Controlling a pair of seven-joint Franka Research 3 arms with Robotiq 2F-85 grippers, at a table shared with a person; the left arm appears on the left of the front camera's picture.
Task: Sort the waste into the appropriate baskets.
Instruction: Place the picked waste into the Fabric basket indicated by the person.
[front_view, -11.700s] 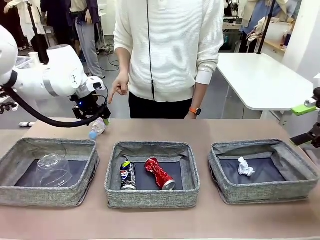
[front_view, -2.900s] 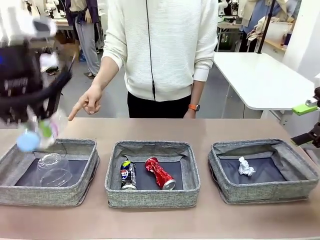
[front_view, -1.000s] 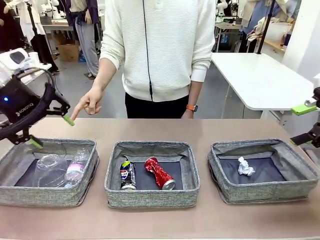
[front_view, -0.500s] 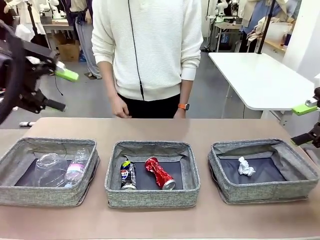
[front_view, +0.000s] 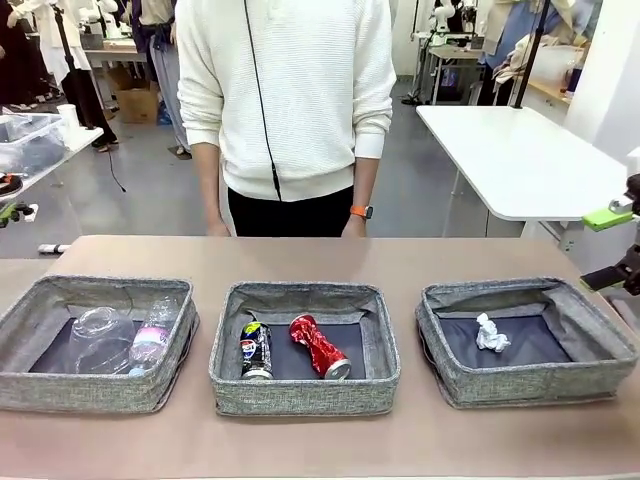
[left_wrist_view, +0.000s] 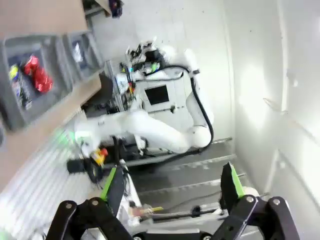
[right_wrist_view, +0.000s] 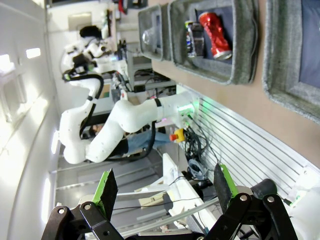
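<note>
Three grey baskets stand in a row on the brown table. The left basket (front_view: 90, 392) holds a clear plastic cup (front_view: 100, 335) and a small blue-capped bottle (front_view: 150, 342). A dark can (front_view: 256, 350) and a dented red can (front_view: 320, 346) lie in the middle basket (front_view: 300, 397). A crumpled paper ball (front_view: 491, 334) rests in the right basket (front_view: 530, 388). My right gripper (front_view: 612, 247) hangs open and empty at the far right edge, off the table. In its own view the left gripper (left_wrist_view: 172, 185) is open, empty and aimed away from the table. The right gripper (right_wrist_view: 164, 187) also shows open there, with the red can (right_wrist_view: 215, 27) far off.
A person (front_view: 290, 100) in a white sweater stands at the far edge, hands down by the table. A strip of bare table (front_view: 320, 258) runs between the baskets and the person. A white table (front_view: 520, 160) stands behind at the right.
My left arm has swung up and away to the left, out of the front view. The person has lowered the pointing hand and shifted left. The bottle now lies in the left basket; the other waste has not moved.
</note>
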